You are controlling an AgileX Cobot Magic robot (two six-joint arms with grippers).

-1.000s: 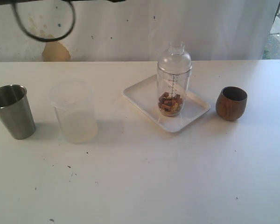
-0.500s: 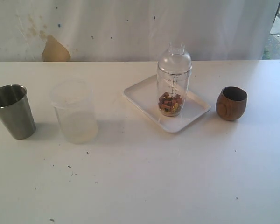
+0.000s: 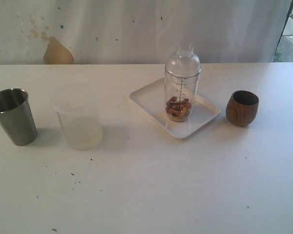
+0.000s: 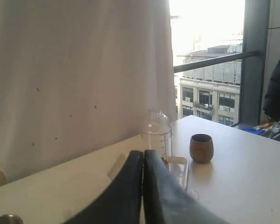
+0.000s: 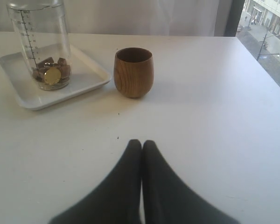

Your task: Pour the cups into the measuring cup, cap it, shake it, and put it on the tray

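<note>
Measuring cup, a tall clear cylinder with a black scale down its side, standing upright on the white tray near the middle of the desk. A clear domed lid sits on its clear rim. Its bottom holds a small heap of brown pieces, and against the wall nearest the right wrist camera lies one round golden disc. The tray lies flat, turned at an angle to the desk edge, with the cylinder near its middle. To the right of the tray, close to its corner but apart from it, stands the rounded wooden cup, mouth up and interior dark. Well to the left of the tray stands the frosted plastic cup, and further left, near the desk edge, the steel tumbler. Both are upright, and what they hold cannot be made out. A white cloth hangs behind the desk. The left claw is raised above the desk with its two dark fingers pressed together and nothing between them, and the capped cylinder and the wooden cup lie beyond its tip. The right claw hovers over bare desk, fingers likewise pressed together and holding nothing, with the wooden cup ahead of its tip.
</note>
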